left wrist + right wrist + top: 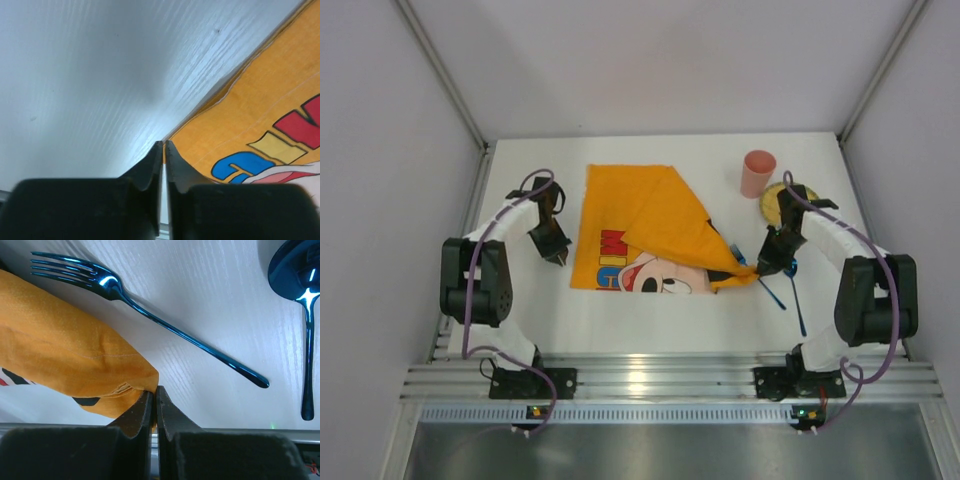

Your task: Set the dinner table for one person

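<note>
The orange cartoon-mouse cloth [640,225] lies on the white dinner table [650,325], with its right part folded over to the left. My right gripper [768,266] is shut on the cloth's near right corner [65,340]; its fingertips [155,388] pinch the bunched corner just above the table. My left gripper [560,256] is at the cloth's left edge. Its jaws [165,142] are closed, with nothing between the tips. A blue fork [175,332] and a blue spoon [300,275] lie on the table beside the right gripper.
A pink cup [757,172] stands at the back right. A yellow plate [772,203] sits next to it, partly hidden by my right arm. The fork [770,292] and spoon [798,305] lie near the front right. Grey walls enclose the table on three sides.
</note>
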